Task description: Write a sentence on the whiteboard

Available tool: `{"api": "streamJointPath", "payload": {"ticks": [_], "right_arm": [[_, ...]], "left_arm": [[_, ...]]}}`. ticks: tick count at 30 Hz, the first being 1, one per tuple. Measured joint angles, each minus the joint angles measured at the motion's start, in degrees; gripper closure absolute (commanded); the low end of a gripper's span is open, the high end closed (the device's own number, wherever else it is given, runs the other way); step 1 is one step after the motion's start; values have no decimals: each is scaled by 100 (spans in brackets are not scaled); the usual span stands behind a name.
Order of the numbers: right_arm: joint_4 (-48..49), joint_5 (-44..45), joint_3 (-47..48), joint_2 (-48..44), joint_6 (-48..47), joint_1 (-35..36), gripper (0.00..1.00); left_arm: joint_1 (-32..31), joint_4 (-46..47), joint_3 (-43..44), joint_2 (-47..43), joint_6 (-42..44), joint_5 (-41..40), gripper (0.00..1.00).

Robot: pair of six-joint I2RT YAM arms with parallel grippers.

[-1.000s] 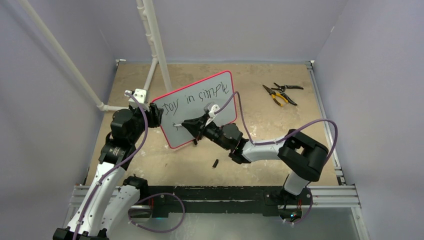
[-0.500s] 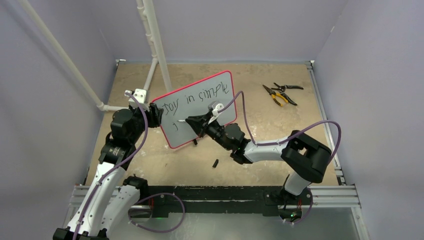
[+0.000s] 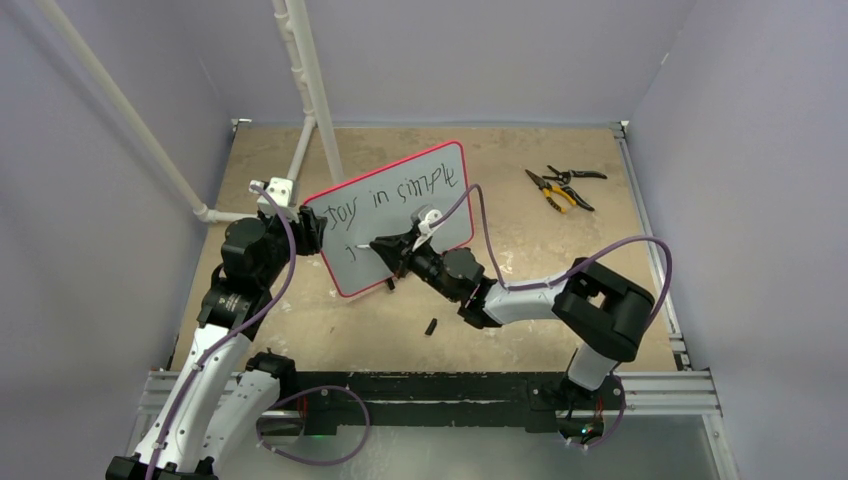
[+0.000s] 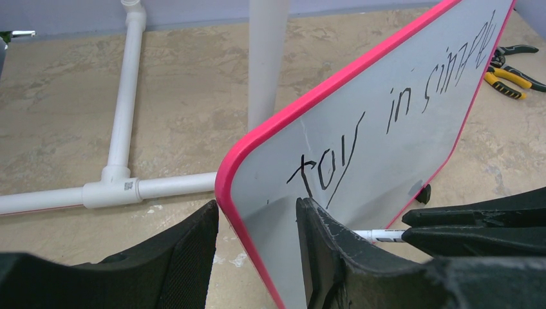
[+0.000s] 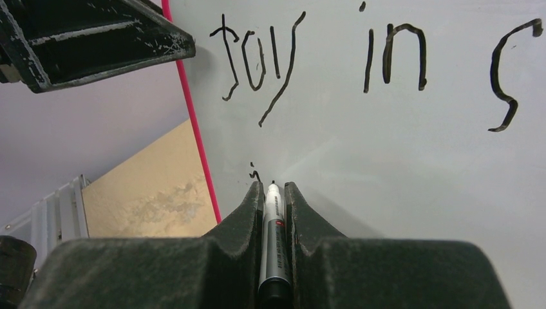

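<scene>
Right gripper clenches the marker at the whiteboard; left gripper grips its edge. The sentence has one line written, the second barely begun.

I'm seeing the whiteboard smooth and pale with a soft sheen, its rim glossy pink plastic. The table looks matt, mottled tan like stone. White pipe: smooth plastic. The left gripper is matt black plastic, pads finely dimpled, edges scuffed pale. The marker barrel shines silver-grey and glossy.
</scene>
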Motion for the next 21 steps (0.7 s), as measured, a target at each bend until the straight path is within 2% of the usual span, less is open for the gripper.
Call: {"api": "streamJointPath", "payload": {"ticks": [21], "right_arm": [[-131,107,24,48,-46,4,100]], "left_arm": [[0,2,0,-7,0,2,53]]}}
